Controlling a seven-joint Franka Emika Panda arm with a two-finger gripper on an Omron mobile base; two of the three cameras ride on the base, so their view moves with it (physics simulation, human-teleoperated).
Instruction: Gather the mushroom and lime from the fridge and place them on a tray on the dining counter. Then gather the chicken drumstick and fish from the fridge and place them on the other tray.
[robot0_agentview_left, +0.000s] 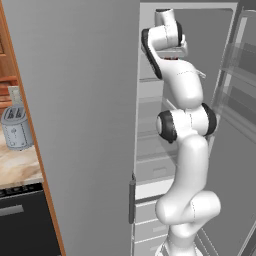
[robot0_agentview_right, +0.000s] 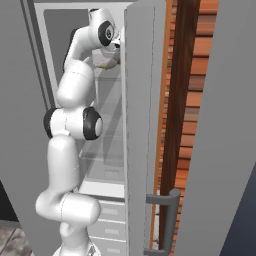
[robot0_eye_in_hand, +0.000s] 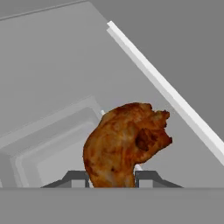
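Up near the top of the fridge (robot0_agentview_left: 150, 150), the tool (robot0_eye_in_hand: 112, 179) is clamped on the chicken drumstick (robot0_eye_in_hand: 124, 142), meat bulging out ahead of its tips, presumably so it can be carried out to the tray.

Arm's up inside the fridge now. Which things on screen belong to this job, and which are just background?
Job:
chicken drumstick, between the fingers of the gripper
fridge, doors open

Background:
toaster on the kitchen worktop
oven below it
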